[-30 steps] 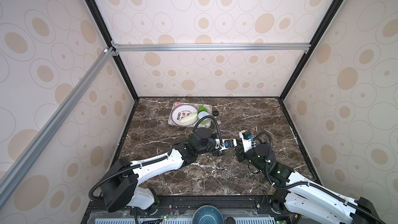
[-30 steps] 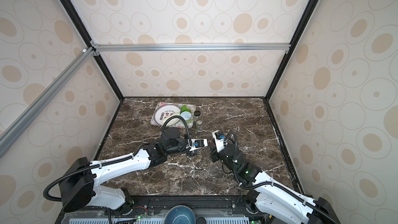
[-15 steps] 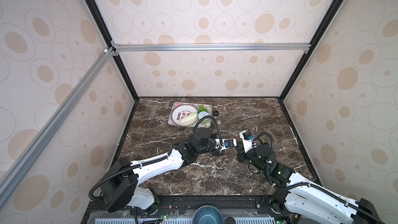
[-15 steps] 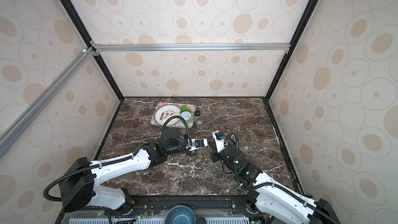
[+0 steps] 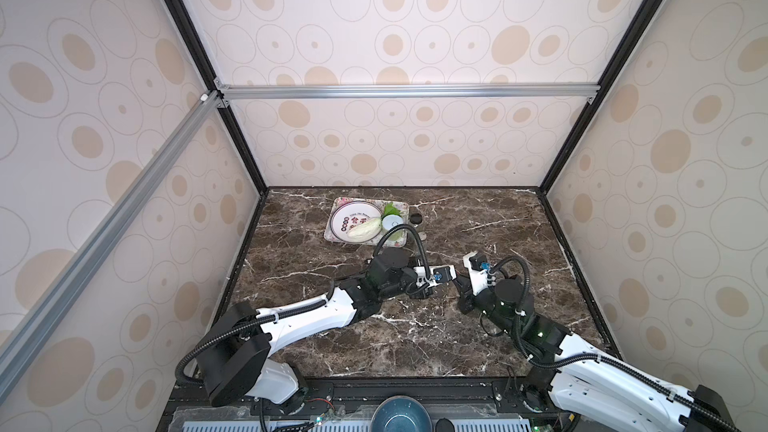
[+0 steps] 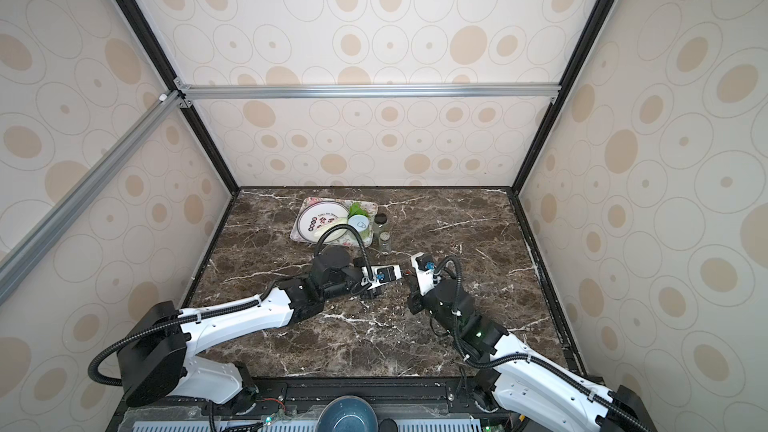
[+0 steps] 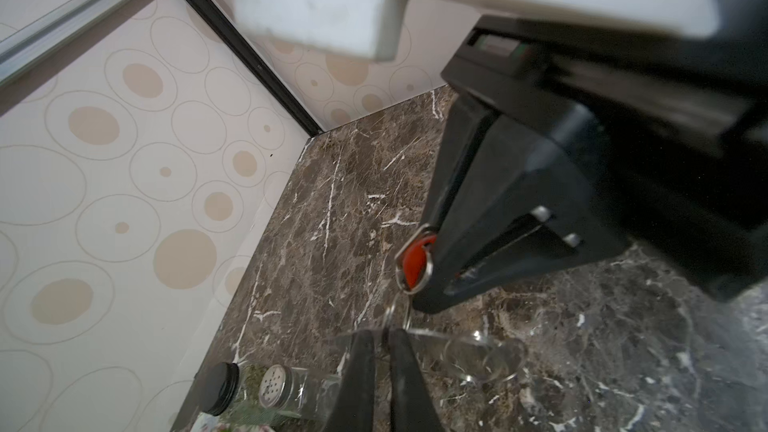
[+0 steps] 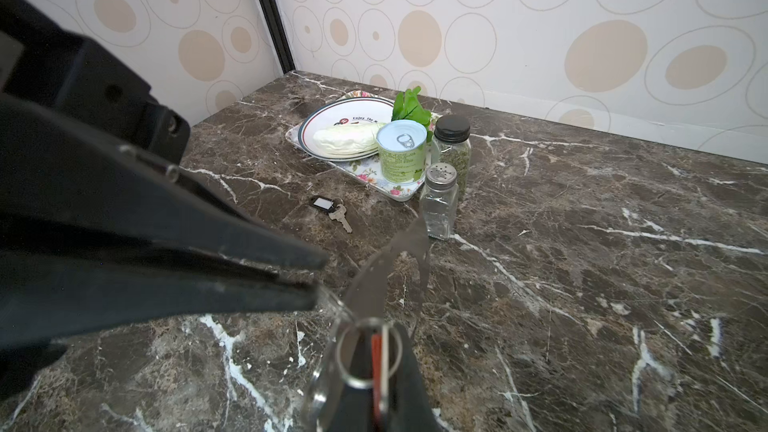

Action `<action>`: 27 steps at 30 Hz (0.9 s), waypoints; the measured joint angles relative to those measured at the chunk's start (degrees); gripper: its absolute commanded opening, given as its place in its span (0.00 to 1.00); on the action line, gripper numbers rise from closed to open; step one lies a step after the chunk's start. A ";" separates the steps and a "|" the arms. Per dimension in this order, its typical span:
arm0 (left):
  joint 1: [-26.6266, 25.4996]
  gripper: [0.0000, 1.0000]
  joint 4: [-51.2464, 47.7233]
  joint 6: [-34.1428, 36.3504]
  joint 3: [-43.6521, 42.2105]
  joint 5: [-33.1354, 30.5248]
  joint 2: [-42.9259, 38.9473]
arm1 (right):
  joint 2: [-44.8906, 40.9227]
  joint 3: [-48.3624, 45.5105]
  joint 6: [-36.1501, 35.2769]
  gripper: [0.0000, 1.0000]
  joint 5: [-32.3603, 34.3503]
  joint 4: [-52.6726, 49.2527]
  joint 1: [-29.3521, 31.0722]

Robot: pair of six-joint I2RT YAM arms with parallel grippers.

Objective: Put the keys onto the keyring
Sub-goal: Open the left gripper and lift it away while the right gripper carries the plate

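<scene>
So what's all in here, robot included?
table: one, dark marble, under everything
tray: one, pale floral, back of table
plate: one, white, on tray
cabbage: one, pale green, on plate
leaves: one, green, behind can
can: one, green label, on tray
herb jar: one, black lid, beside tray
shaker: one, clear glass, by herb jar
black key tag: one, with silver key, on table
red key tag: one, in right gripper
metal ring: one, silver, at red key tag
bowl: one, blue, front edge
left gripper: one, black, opposite right gripper
right gripper: one, black, mid-table

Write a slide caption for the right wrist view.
Right gripper grips red key tag; black key tag lies near the tray.
</scene>
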 measured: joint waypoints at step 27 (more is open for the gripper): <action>18.32 0.48 27.08 -19.78 -18.80 -7.85 -15.61 | 14.51 22.93 -4.22 0.00 10.93 -23.65 9.46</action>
